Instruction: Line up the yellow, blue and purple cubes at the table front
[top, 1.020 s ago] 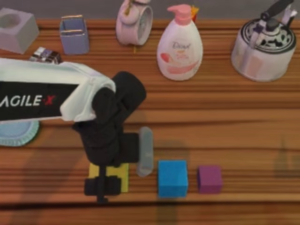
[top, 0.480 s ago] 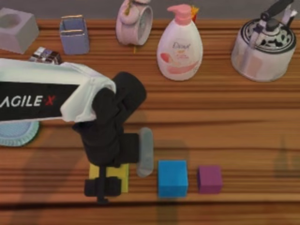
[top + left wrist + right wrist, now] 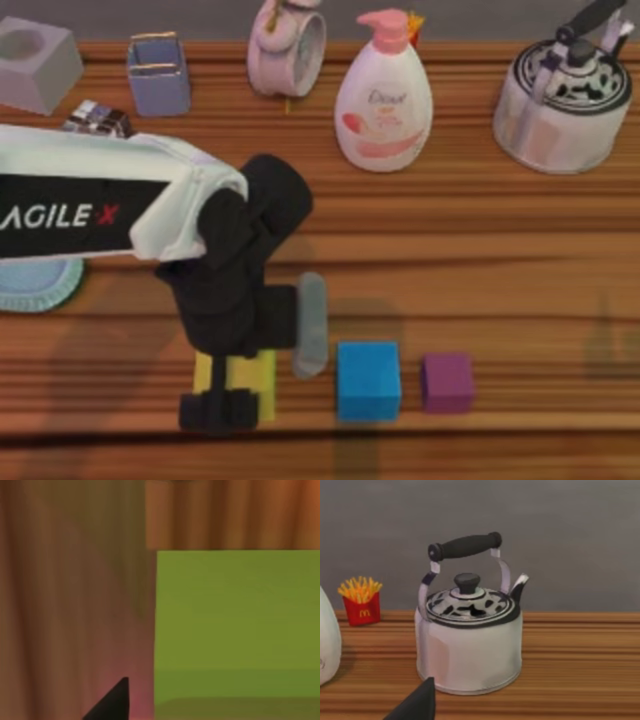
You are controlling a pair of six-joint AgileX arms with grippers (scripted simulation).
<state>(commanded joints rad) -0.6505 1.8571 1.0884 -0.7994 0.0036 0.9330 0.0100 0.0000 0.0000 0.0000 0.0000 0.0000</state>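
Top view shows the left arm reaching over the reddish-brown wooden plank table (image 3: 500, 260), its black two-finger left gripper (image 3: 220, 410) down over the large matte yellow cube (image 3: 262, 378) near the table front. The arm's wrist hides most of that cube, and whether the fingers are spread or clamped on it I cannot tell. Just to the right of the yellow cube, apart from it, sits the mid-sized bright blue cube (image 3: 368, 380), and beside that the small purple cube (image 3: 447, 382); the three lie in a row along the front edge. Left wrist view is filled by the yellow cube's face (image 3: 235, 625) resting on the planks, with one dark fingertip (image 3: 112, 702) off to its side. Right wrist view faces a white kettle with a black handle (image 3: 470, 640) at the table's back; the right arm is out of the top view.
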